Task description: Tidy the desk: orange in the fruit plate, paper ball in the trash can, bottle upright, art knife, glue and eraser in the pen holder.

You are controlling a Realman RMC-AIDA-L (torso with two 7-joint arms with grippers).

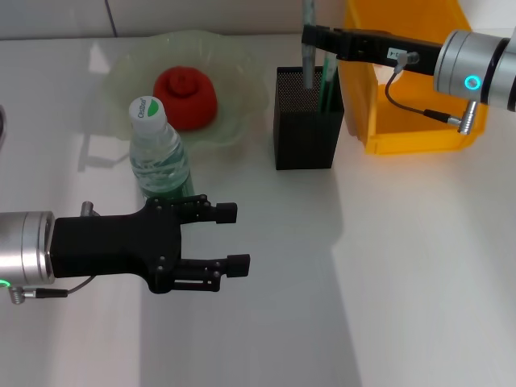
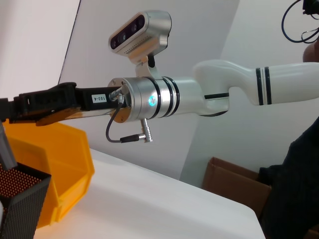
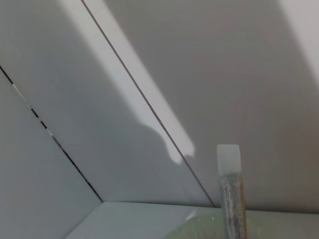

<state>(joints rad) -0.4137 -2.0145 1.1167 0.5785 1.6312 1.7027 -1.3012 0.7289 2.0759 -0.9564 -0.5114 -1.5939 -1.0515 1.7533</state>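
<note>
Left hand [image 1: 234, 236] low over the white counter [image 1: 387, 266], open, 2 black fingers spread apart with nothing between them. Just behind it, a water bottle [image 1: 160, 153] standing upright with a green and white cap. Behind the bottle, a pale green fruit plate [image 1: 234, 72] with a round red-orange fruit [image 1: 186, 97] resting in it.

Right hand [image 1: 310, 36] up high at the back, right above the black mesh pen holder [image 1: 306, 129]. Closed around the middle of a thin grey stick [image 1: 307, 60], maybe the art knife or the glue, cannot tell which. Lower end of the stick down inside the pen holder. A green thing [image 1: 326, 85] also standing in the holder, beside the stick.

Just beside the pen holder, on its right, a yellow bin [image 1: 419, 121].

In the right wrist view, only the sparkly grey stick [image 3: 230, 199] with a white tip, in front of a plain wall.
</note>
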